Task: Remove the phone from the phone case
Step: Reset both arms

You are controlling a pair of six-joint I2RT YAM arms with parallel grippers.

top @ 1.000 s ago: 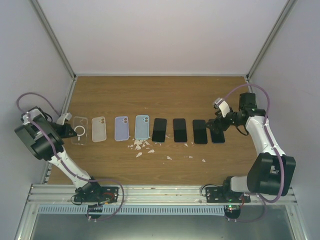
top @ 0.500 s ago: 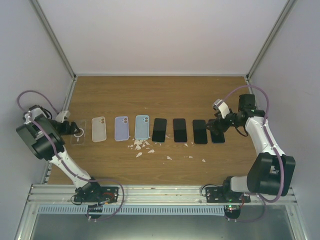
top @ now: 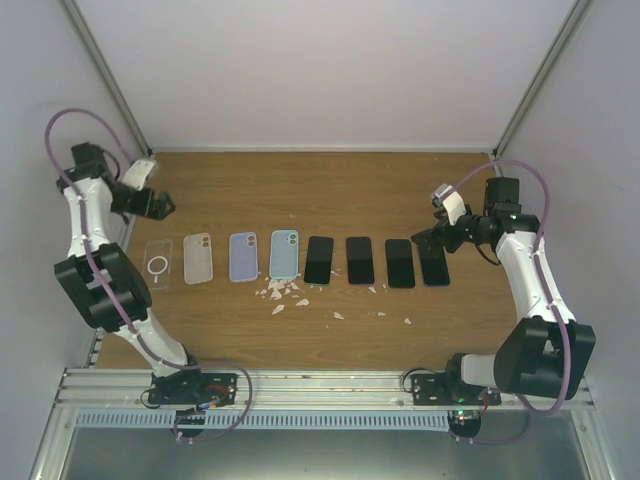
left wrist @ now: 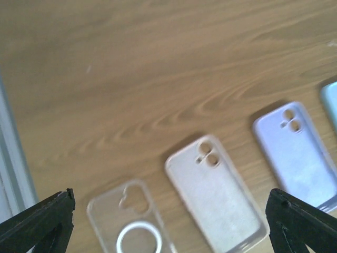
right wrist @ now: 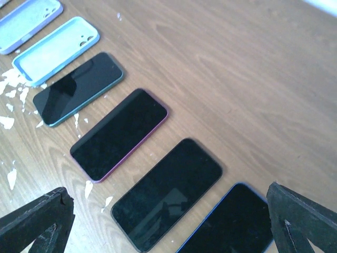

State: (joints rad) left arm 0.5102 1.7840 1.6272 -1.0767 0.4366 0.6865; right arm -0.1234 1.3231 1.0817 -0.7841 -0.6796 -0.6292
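On the wooden desk [top: 300, 190] eight things lie in one row running from 9 o'clock to 3 o'clock. The left gripper [top: 162, 206] hangs at about 11 o'clock from the row's first item, well apart from it. In the left wrist view its jaws are spread wide and hold nothing.

First in the row is the clear case [top: 158, 264] with a white ring on its back. Then come the cream case [top: 198, 258], the lilac case [top: 243, 257] and the pale blue case [top: 284, 254], all lying flat and empty. White flakes [top: 285, 292] are scattered at 6 o'clock of the pale blue case.

Four phones follow, screens up and dark: the teal-edged phone [right wrist: 79, 88], the magenta-edged phone [right wrist: 120, 133], the dark phone [right wrist: 167, 192] and the blue-edged phone [right wrist: 226, 221] at the 3 o'clock end. Whether any coloured edge is a case still on its phone cannot be told.

The right gripper [top: 428, 240] hangs over the 12 o'clock end of the blue-edged phone. Its jaws are spread wide and pinch nothing.
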